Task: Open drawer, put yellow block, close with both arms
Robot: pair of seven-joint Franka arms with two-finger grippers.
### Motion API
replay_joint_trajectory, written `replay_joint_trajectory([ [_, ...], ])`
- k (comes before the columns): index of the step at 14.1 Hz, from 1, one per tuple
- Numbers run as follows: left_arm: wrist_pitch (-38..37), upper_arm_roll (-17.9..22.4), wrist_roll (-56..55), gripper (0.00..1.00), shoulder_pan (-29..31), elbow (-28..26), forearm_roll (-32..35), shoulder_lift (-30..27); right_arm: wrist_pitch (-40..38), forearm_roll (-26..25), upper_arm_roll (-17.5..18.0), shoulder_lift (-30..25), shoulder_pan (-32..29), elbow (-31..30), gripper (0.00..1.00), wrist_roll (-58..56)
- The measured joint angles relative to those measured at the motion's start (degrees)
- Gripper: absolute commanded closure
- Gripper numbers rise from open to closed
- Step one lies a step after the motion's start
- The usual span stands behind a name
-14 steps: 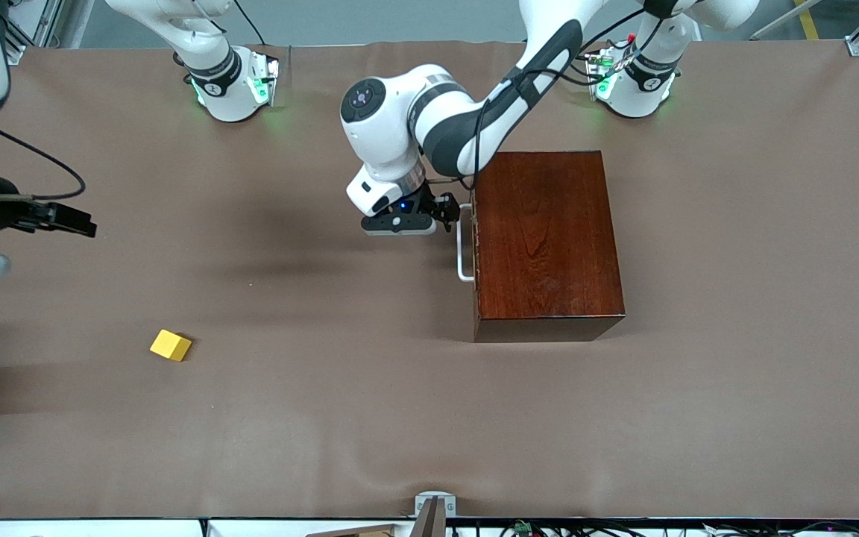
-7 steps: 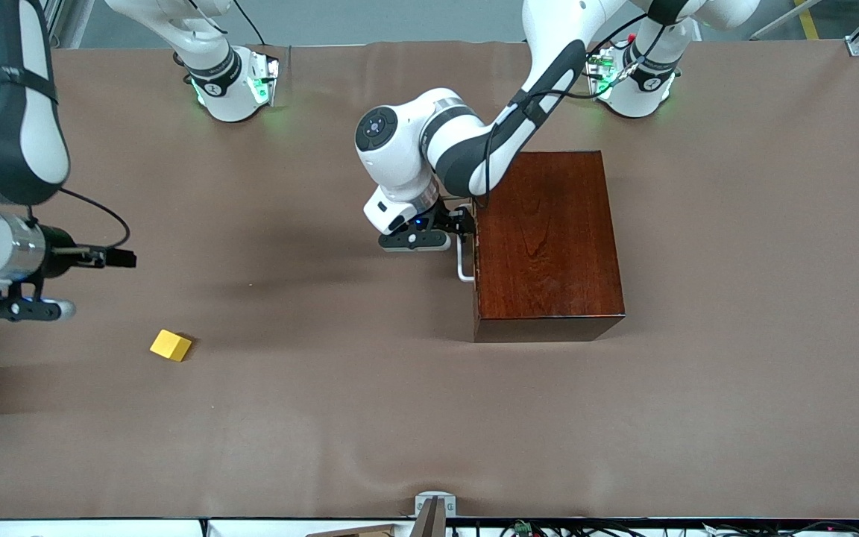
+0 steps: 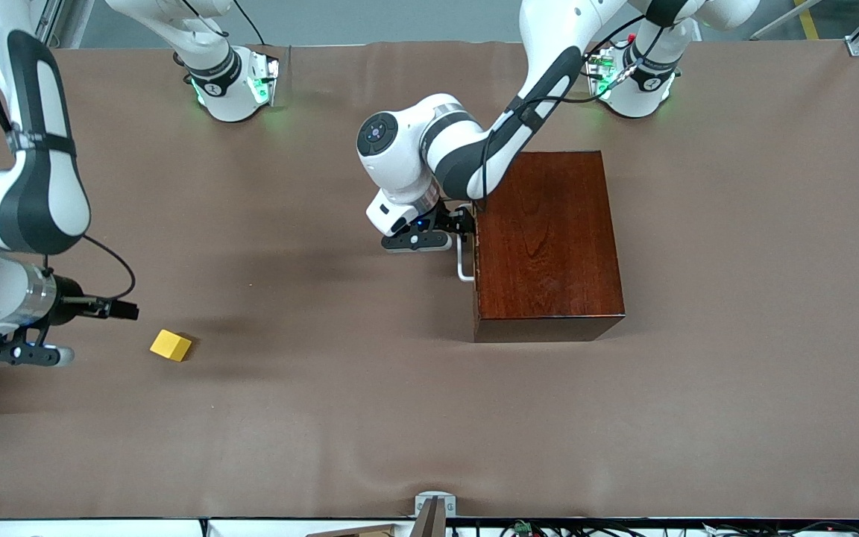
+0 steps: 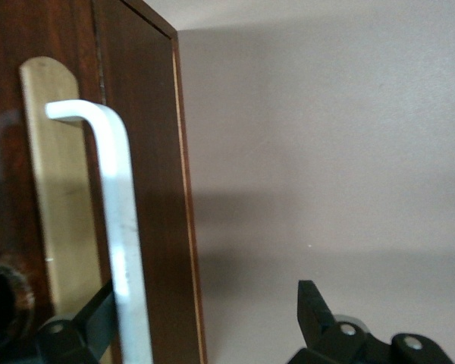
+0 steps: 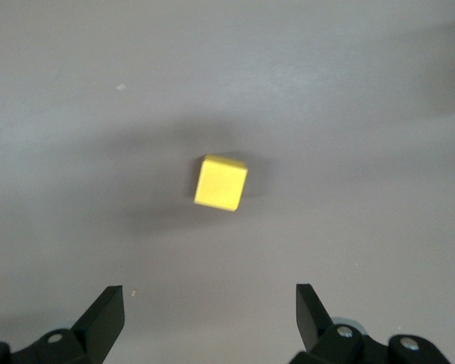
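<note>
The dark mahogany box (image 3: 549, 246) stands toward the left arm's end of the table, its drawer (image 4: 148, 189) shut. The white bar handle (image 3: 464, 262) faces the right arm's end. My left gripper (image 3: 465, 222) is at the handle, open. In the left wrist view the handle (image 4: 121, 243) lies between the fingers of my left gripper (image 4: 201, 322), close to one finger and untouched by the other. The yellow block (image 3: 171, 345) lies on the table toward the right arm's end. My right gripper (image 3: 125, 309) is open and empty, still well above the block (image 5: 221, 183), which lies ahead of my right gripper's (image 5: 208, 311) fingers.
The brown table cover (image 3: 325, 388) is bare between the block and the box. A small metal bracket (image 3: 433, 506) sits at the table edge nearest the front camera.
My right arm has swung in over the table and come down toward the yellow block. My left gripper has moved a little along the drawer front onto the handle.
</note>
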Motion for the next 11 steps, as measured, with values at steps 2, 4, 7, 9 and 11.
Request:
replay_joint_trajectory([
  [2, 0.74, 0.01, -0.13, 0.00, 0.01, -0.05, 0.00, 0.05, 1.59, 0.05, -0.08, 2.30, -1.59, -0.09, 0.00, 1.50],
  [4, 1.34, 0.01, -1.15, 0.00, 0.01, -0.10, 0.00, 0.05, 4.48, 0.11, -0.10, 4.90, -2.86, -0.32, 0.00, 3.49],
  [7, 4.01, 0.00, -2.76, 0.00, 0.00, -0.49, -0.01, 0.05, 9.24, 1.01, -0.09, 8.39, -3.65, -1.85, 0.00, 5.53],
  [9, 5.27, 0.04, -3.50, 0.00, 0.07, -0.62, -0.56, 0.04, 12.85, 1.51, 0.27, 9.53, -3.52, -2.69, 0.00, 6.15],
  [11, 7.71, 0.06, -3.68, 0.00, 0.13, -0.73, -1.96, 0.04, 15.13, 2.15, 0.57, 10.46, -3.37, -2.91, 0.00, 8.21],
])
